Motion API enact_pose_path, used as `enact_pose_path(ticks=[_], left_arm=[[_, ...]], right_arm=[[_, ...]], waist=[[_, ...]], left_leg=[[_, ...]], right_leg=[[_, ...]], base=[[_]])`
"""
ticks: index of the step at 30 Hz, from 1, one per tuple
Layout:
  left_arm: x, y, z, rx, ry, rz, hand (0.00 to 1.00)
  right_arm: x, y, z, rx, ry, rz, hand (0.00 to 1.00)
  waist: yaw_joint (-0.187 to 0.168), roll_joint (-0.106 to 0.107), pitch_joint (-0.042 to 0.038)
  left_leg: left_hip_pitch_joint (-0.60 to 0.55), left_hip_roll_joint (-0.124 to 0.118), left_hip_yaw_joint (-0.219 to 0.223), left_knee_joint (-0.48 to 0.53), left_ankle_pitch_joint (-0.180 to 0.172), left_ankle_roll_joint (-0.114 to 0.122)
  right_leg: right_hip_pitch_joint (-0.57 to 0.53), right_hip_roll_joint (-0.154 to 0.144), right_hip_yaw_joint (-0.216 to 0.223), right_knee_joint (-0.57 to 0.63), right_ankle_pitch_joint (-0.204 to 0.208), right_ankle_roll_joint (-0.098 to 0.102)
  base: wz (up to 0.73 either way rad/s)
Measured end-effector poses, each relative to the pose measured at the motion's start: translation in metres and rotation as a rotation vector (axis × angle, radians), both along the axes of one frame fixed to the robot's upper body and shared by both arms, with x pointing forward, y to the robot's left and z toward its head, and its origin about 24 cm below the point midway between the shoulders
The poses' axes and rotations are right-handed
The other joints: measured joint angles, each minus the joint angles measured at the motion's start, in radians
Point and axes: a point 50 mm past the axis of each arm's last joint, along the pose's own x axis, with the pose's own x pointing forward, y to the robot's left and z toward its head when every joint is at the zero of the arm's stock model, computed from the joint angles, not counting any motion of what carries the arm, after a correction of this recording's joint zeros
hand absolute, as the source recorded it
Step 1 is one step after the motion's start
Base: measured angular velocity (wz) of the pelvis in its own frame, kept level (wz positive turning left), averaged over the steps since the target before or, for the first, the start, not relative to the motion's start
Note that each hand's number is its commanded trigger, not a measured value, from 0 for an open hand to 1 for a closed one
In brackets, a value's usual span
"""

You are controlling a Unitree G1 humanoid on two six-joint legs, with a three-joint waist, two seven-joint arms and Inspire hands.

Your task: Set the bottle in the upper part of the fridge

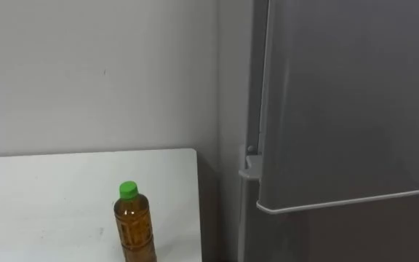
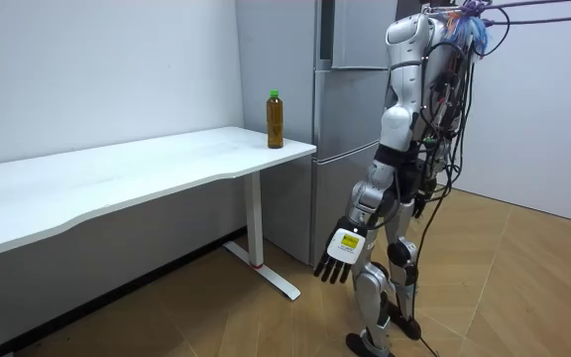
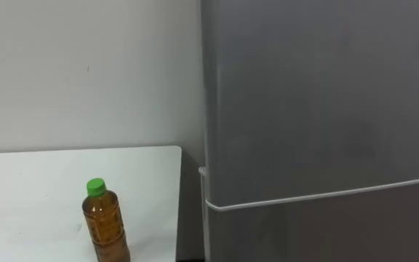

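Left hand [image 2: 340,253] hangs low, fingers loosely spread, empty since the bottle [image 1: 134,231] stands on the desk's [image 1: 49,189] corner right beside the open fridge [image 1: 340,109].

I had the robot standing upright on both legs, its torso straight, and the room view caught it from its left side. The left arm hung down along the body, slightly bent at the elbow, the forearm angled a little forward. The left hand [image 2: 342,248] dangled beside the leg, well below the hip. Its back was turned outward and its fingers were relaxed, nearly straight, spread and pointing downward, holding nothing.
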Motion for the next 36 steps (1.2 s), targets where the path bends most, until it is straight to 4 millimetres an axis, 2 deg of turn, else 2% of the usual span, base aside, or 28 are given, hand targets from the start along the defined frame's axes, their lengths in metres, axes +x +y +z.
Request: enact_pose_path(ticks=[9,19,25,31,36], left_arm=[[-0.001,0.002,0.001,0.04,0.055,-0.148,0.0],[-0.012,0.002,0.001,0.071,0.127,-0.175,0.0],[-0.014,0.003,0.001,0.101,0.168,-0.196,0.0],[-0.011,0.011,0.004,0.16,0.162,-0.142,0.0],[0.004,0.024,0.009,0.252,0.109,-0.092,0.0]], right_arm=[[0.002,0.0,0.0,-0.003,-0.012,-0.007,0.0],[0.001,0.002,-0.001,0.005,-0.013,-0.035,0.0],[-0.001,0.002,-0.001,0.005,-0.006,-0.037,0.0],[-0.008,0.0,0.0,0.007,0.015,-0.056,0.0],[-0.008,-0.006,0.001,-0.007,0.019,-0.033,0.0]], waist=[[-0.001,0.004,-0.0007],[-0.005,0.004,-0.0011],[-0.005,0.004,-0.0013],[-0.002,0.01,-0.0038],[-0.001,0.02,-0.0066]], left_leg=[[-0.013,0.005,-0.003,0.004,-0.003,0.001],[-0.016,0.006,-0.005,0.015,-0.003,0.0],[-0.017,0.004,-0.022,0.013,-0.004,0.0],[-0.026,0.001,-0.035,0.012,-0.003,0.0],[-0.03,-0.002,-0.036,0.003,-0.003,0.0]], right_leg=[[-0.006,0.005,-0.001,0.0,0.0,-0.002],[0.001,0.005,-0.008,0.0,0.0,-0.002],[0.008,0.005,-0.022,-0.013,0.0,-0.002],[0.007,0.003,-0.037,-0.017,0.001,-0.002],[0.002,0.001,-0.039,-0.014,0.001,-0.001]], base=[[0.0],[0.0],[0.07],[0.07],[0.01]])
